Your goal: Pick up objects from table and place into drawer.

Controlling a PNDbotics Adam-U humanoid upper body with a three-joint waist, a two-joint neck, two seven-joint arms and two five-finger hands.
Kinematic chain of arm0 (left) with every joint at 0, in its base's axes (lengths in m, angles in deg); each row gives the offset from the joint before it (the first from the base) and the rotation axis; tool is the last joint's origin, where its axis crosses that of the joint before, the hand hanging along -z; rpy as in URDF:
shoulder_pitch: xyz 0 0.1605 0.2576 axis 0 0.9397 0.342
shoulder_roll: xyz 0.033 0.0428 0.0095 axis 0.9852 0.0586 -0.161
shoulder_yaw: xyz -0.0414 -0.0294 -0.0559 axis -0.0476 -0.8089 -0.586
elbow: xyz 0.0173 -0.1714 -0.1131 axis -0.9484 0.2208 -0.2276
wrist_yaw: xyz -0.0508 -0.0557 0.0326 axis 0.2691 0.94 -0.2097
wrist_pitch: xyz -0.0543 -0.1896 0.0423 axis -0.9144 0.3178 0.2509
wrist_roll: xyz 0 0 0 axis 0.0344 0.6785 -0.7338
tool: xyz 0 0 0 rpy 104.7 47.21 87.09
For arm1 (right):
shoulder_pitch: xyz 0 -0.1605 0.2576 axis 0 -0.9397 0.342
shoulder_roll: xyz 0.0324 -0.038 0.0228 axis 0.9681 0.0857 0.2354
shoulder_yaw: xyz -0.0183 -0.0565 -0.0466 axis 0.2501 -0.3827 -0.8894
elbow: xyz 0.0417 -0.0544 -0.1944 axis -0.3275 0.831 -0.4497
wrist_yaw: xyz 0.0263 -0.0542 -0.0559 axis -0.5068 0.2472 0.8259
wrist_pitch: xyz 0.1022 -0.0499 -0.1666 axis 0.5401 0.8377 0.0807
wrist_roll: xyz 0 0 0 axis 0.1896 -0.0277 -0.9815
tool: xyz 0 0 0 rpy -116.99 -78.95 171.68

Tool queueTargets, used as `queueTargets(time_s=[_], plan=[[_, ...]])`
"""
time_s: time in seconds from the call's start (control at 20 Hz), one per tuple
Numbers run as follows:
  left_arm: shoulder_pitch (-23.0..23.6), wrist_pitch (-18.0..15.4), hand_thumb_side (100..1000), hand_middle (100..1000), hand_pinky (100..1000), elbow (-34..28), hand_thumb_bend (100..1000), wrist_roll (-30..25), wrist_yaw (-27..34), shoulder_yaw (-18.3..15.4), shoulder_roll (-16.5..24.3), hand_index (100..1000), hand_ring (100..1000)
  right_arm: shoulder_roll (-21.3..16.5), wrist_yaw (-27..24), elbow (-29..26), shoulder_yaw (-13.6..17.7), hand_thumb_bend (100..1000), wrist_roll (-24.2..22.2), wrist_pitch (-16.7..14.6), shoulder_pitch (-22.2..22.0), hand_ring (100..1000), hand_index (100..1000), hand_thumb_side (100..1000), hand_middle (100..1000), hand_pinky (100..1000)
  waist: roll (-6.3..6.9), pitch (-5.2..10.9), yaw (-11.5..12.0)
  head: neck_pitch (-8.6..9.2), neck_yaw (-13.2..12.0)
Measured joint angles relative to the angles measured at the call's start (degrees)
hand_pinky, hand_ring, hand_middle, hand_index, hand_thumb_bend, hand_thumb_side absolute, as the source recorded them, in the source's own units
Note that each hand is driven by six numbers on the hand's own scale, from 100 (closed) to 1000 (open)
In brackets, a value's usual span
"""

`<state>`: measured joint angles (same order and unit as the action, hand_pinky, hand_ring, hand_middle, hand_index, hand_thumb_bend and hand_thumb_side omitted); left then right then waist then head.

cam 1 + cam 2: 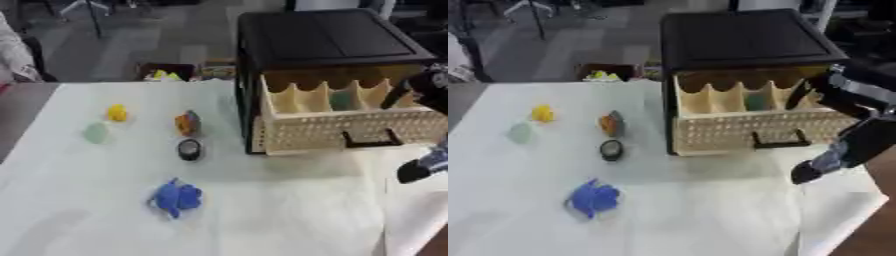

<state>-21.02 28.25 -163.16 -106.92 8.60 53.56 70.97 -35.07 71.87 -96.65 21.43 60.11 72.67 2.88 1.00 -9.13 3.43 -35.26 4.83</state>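
Lying spread over the left half of the table, five small things wait to be picked, spaced well apart so each can be taken alone. Farthest left is a pale green piece, with a yellow toy just behind it. Toward the middle sit an orange toy, a dark round thing just in front of it, and a blue toy nearest the robot.

Right of them stands a black cabinet with its cream drawer pulled out, so the compartments are open from above; something green already lies in one of the middle ones.

At the far right, the right robot hand is held well up beside the drawer front, over the table's right edge; the arm rises past the drawer's right corner. Whether its fingers are spread or curled I cannot tell, and it seems to carry nothing. The left robot hand is out of sight.

All five things lie well apart from that robot hand, on the other side of the drawer, so a long reach leftward is likely needed next.
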Motion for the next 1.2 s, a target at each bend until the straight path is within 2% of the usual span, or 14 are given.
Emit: queueTargets(time_s=[0.05,0.1,0.25,0.3,0.5,0.55,0.65,0.85,1.2], plan=[[0.02,-0.01,798,741,693,0.00,100,0.01,-0.05,0.00,0.00,814,755,0.42,-0.65,-0.01,0.58,1000,1.13,0.00,0.37,100,677,936,100,100,0.04,0.00,-0.04,-0.02,-0.07],[0.03,-0.02,797,741,693,0.00,100,0.02,-0.14,-0.01,0.00,814,755,0.83,-1.27,-0.02,1.17,989,2.67,0.10,0.75,100,670,1000,100,100,0.08,0.00,-0.09,-0.13,-0.16],[0.04,-0.03,797,741,693,0.00,100,0.03,-0.23,-0.01,0.00,814,755,1.78,-2.68,-0.04,2.35,931,7.98,1.03,1.27,100,667,1000,100,100,0.18,0.00,-0.14,-0.43,-0.23],[0.04,-0.04,797,741,693,0.00,100,0.03,-0.24,-0.01,0.00,814,755,1.97,-2.88,-0.04,2.45,887,9.32,1.39,1.27,100,666,1000,100,100,0.21,0.00,-0.14,-0.44,-0.23],[0.05,-0.05,797,741,693,0.00,100,0.02,-0.25,-0.01,0.00,814,755,2.19,-3.23,-0.04,2.54,887,12.24,2.43,1.28,100,666,1000,100,100,0.25,-0.01,-0.14,-0.45,-0.23],[0.06,-0.05,798,741,692,0.00,100,0.02,-0.25,-0.01,0.00,814,755,2.22,-3.26,-0.04,2.56,418,12.56,2.60,1.32,100,641,950,100,100,0.26,-0.01,-0.18,-0.46,-0.26],[0.08,-0.05,796,741,692,0.00,100,0.03,-0.27,-0.02,0.00,814,754,2.89,-3.35,-0.04,3.48,434,13.50,3.32,1.87,100,640,765,100,100,0.28,-0.01,-0.39,-0.49,-0.44],[0.12,-0.15,795,741,692,0.00,100,0.12,-0.35,-0.04,0.00,814,755,4.29,-5.22,-0.04,7.31,434,16.31,4.40,4.34,100,660,765,100,100,0.35,-0.01,-0.39,-0.55,-0.77],[0.09,-0.50,789,741,692,0.00,100,0.17,-0.35,-0.04,0.00,813,755,6.59,-8.35,-0.05,11.39,436,22.32,1.18,7.39,100,624,762,100,100,0.68,-0.04,-0.25,-0.94,-1.46]])
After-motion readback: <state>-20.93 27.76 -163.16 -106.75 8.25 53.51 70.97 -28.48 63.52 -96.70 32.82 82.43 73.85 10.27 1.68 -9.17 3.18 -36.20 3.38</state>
